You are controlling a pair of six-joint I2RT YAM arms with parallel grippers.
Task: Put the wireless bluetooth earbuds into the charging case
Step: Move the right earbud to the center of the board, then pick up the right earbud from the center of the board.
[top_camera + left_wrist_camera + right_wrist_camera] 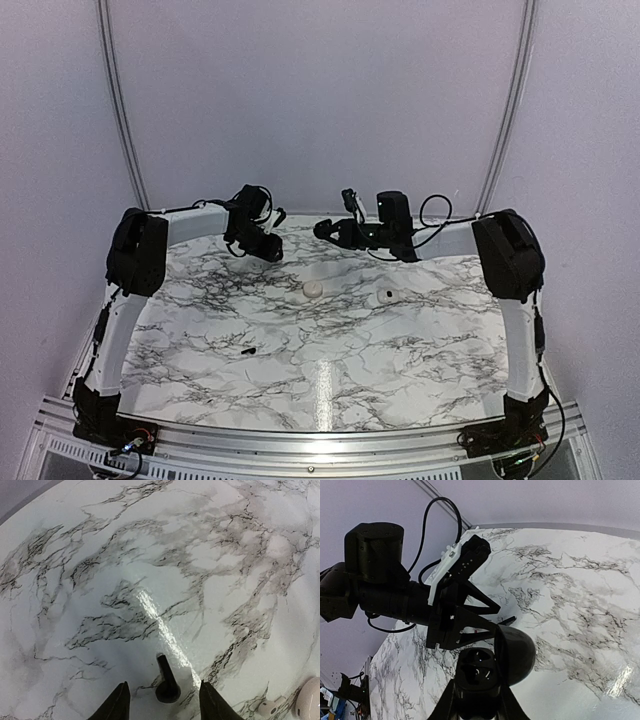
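Observation:
My right gripper [476, 700] is shut on a black charging case [481, 672], held in the air with its domed lid [517, 655] hinged open and two dark sockets showing. In the top view the right gripper [335, 232] hangs over the far middle of the table. One black earbud [166, 680] lies on the marble; in the left wrist view it shows between the fingertips but just below them. My left gripper [163, 683] is open and touches nothing. It is low, close to the table, just left of the held case. That earbud [248, 352] sits left of centre.
A cream-white pebble-shaped case [314, 289] rests shut on the marble table [420, 350], also in the left wrist view [310, 700]. Right of it lies a small white piece with a dark spot [383, 296], seen too by the left wrist [267, 707]. Curtain rails stand behind.

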